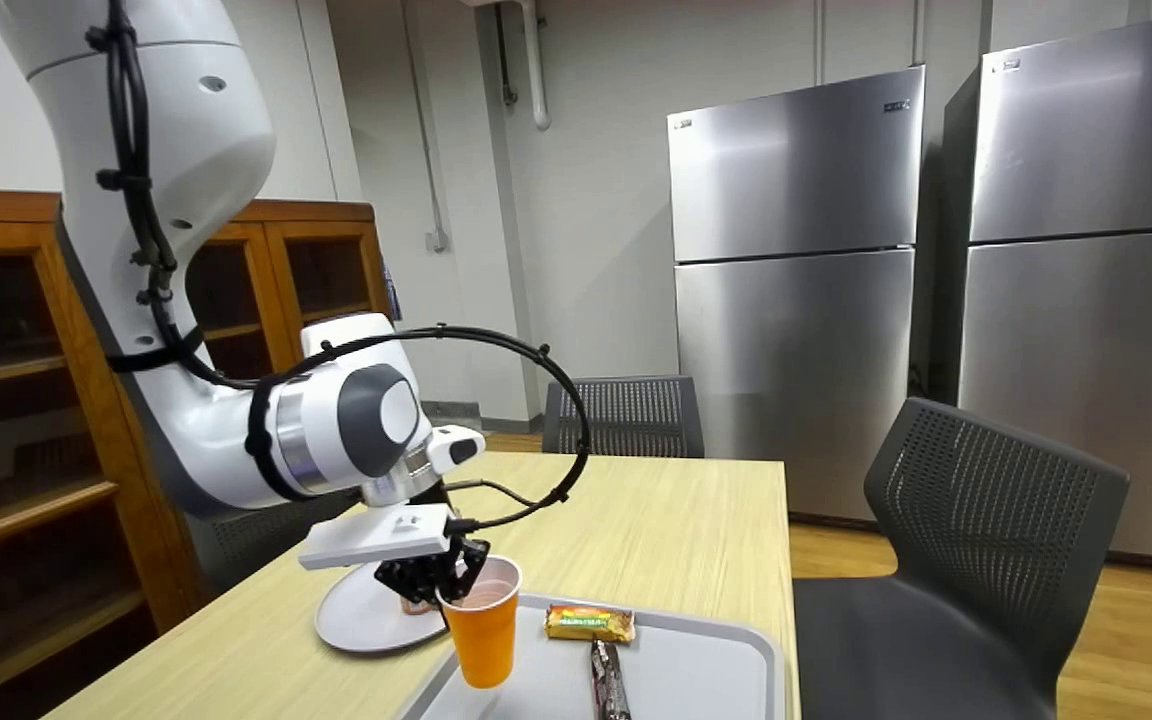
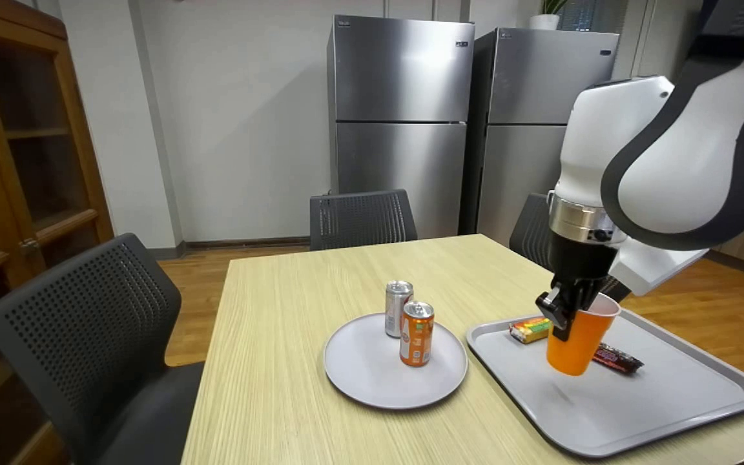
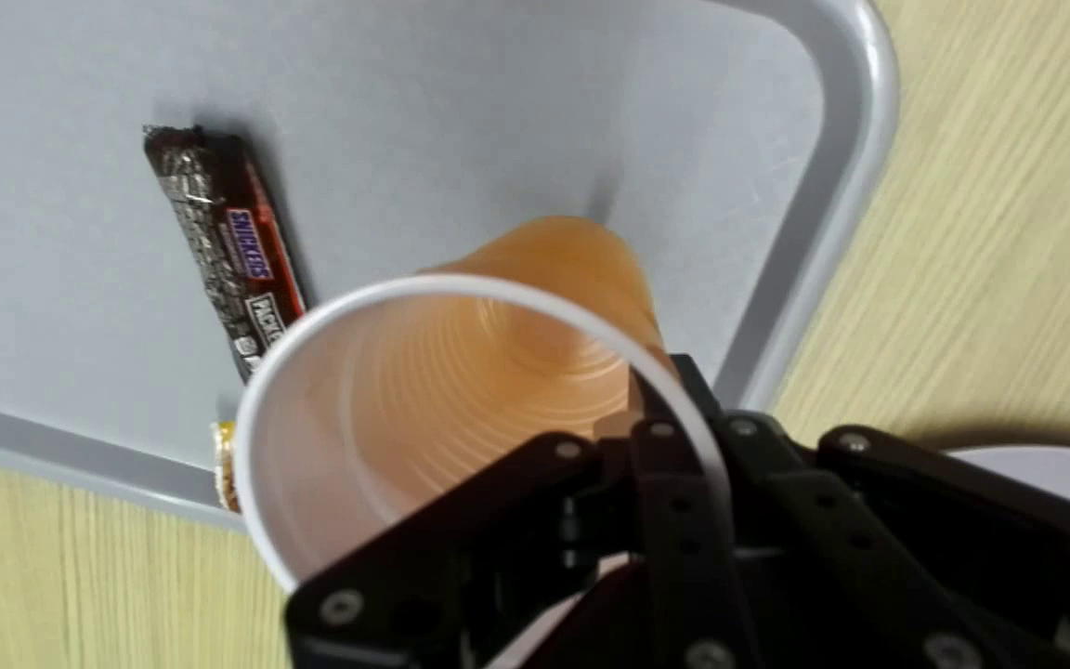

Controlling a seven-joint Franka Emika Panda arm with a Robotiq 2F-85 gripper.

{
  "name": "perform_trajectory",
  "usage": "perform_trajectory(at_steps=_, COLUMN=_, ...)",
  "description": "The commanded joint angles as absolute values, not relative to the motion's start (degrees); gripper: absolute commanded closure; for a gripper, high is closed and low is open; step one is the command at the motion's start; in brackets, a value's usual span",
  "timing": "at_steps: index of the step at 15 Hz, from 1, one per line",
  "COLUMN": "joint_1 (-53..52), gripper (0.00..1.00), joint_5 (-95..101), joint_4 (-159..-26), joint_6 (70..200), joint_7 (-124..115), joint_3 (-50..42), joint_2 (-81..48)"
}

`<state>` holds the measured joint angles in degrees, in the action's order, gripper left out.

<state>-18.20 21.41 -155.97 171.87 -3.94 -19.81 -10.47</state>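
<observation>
My gripper (image 3: 670, 395) is shut on the wall of an orange plastic cup (image 3: 544, 255) with a white inside. One finger is inside the cup and the other is outside it. The cup, also in both exterior views (image 1: 484, 640) (image 2: 577, 345), hangs slightly tilted a little above the grey tray (image 2: 656, 413); its inside looks empty. The gripper also shows in both exterior views (image 1: 448, 590) (image 2: 562, 326). A dark Snickers bar (image 3: 228, 246) and a yellow-wrapped snack (image 1: 589, 623) lie on the tray beside the cup. The cup's rim partly hides the yellow snack in the wrist view.
A grey round plate (image 2: 372, 384) beside the tray holds a silver can (image 2: 398, 307) and an orange can (image 2: 417, 336), both upright. Dark chairs (image 1: 986, 540) (image 2: 88, 349) stand around the wooden table (image 2: 268, 361). A black cable (image 1: 561, 380) loops out from the arm.
</observation>
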Motion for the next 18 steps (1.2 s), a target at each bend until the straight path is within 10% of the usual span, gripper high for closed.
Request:
perform_trajectory(at_steps=1, joint_1=-24.3, gripper=1.0, joint_5=25.3, joint_4=-157.3, joint_6=170.9, joint_7=-10.3, joint_3=-21.2, joint_2=-7.3)
perform_trajectory(at_steps=18, joint_1=-43.5, gripper=1.0, joint_5=26.5, joint_4=-154.7, joint_6=171.8, joint_7=-25.9, joint_3=-20.7, joint_2=-12.5)
